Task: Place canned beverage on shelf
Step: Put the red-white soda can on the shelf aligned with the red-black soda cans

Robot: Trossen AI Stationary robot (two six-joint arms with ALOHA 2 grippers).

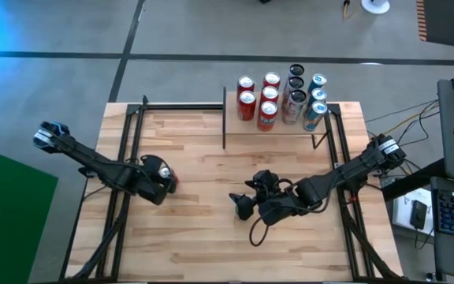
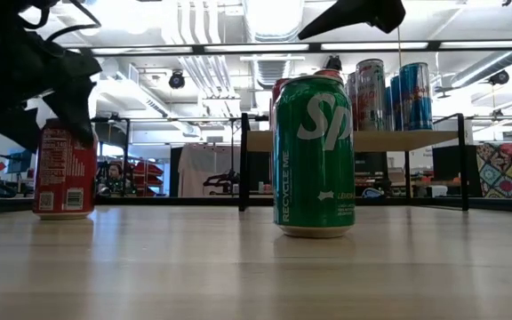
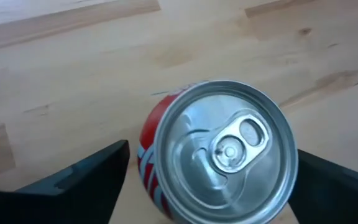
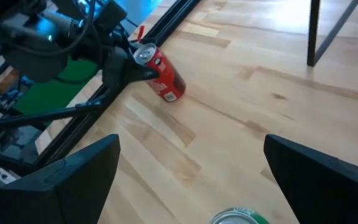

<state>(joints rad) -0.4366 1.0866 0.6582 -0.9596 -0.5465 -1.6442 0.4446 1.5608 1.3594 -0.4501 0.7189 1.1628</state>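
My left gripper (image 3: 207,180) stood open astride the upright red can (image 3: 219,152), silver lid and tab facing my wrist camera | green can (image 2: 314,156) stood upright mid-table, lettering readable only in low view | my right gripper (image 4: 188,180) gaped open above it | shelf (image 1: 278,126) at far edge carried red, dark and blue cans.

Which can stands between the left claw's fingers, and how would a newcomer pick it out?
Start at the large butcher-block tabletop and go to its left side, where the left claw hangs. Upright on the wood between its open fingers stands the red aluminium can with white label print. Unlike the green can mid-table or the cans grouped on the small light-wood shelf, it stands alone there.
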